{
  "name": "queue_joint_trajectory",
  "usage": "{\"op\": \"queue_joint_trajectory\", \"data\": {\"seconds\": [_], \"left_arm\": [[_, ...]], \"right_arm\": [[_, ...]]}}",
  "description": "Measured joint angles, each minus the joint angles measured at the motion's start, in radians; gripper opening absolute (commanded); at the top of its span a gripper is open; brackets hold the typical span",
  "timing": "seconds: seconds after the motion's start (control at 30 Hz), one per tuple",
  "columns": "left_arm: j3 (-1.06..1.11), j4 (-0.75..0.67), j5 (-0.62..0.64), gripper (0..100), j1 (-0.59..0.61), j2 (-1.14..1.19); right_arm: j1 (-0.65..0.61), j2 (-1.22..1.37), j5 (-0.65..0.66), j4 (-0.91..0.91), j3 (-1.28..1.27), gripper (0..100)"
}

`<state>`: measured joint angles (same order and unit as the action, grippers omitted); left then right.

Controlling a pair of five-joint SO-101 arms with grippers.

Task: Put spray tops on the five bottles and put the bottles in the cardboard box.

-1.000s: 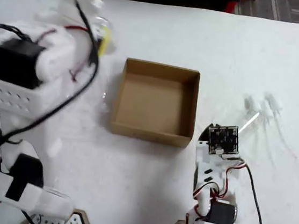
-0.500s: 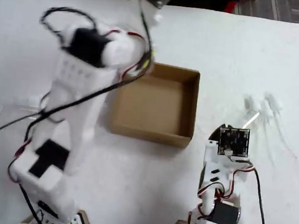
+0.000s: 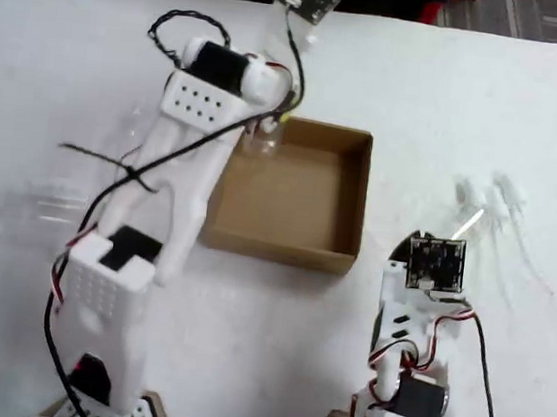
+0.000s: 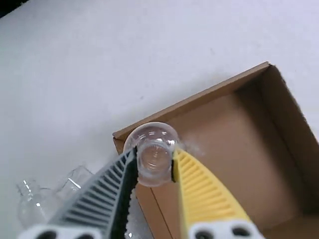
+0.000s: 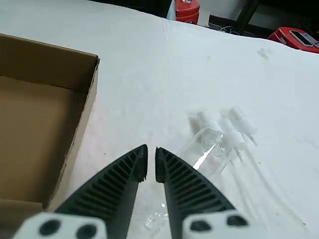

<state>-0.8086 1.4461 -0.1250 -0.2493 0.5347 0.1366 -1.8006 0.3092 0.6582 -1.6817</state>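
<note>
Left wrist view has the left end effector (image 4: 153,158) grasping a bottle (image 4: 151,141) over the box (image 4: 199,96) corner: boxing step, next likely shift inward, lower, release.

The cardboard box (image 3: 301,191) is brown, the bottle (image 4: 149,137) clear, the left end effector (image 4: 153,155) grey-and-yellow.

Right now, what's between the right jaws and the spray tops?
In the right wrist view, a clear bottle on its side, beside the spray tops; it reaches under the right gripper's fingers.
</note>
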Motion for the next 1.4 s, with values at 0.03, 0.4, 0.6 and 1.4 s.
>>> {"op": "queue_joint_trajectory", "data": {"seconds": [0.03,0.4,0.6,1.4], "left_arm": [[0.0,-0.003,0.0,2,0.009,0.012],[0.0,-0.028,0.002,2,0.041,0.074],[0.0,-0.061,0.002,3,0.041,0.089],[0.0,-0.005,0.009,14,0.054,0.035]], "right_arm": [[0.0,0.0,0.0,0.0,0.0,1.7],[0.0,0.0,0.0,0.0,0.0,1.7],[0.0,0.0,0.0,0.0,0.0,1.7],[0.0,0.0,0.0,0.0,0.0,1.7]]}}
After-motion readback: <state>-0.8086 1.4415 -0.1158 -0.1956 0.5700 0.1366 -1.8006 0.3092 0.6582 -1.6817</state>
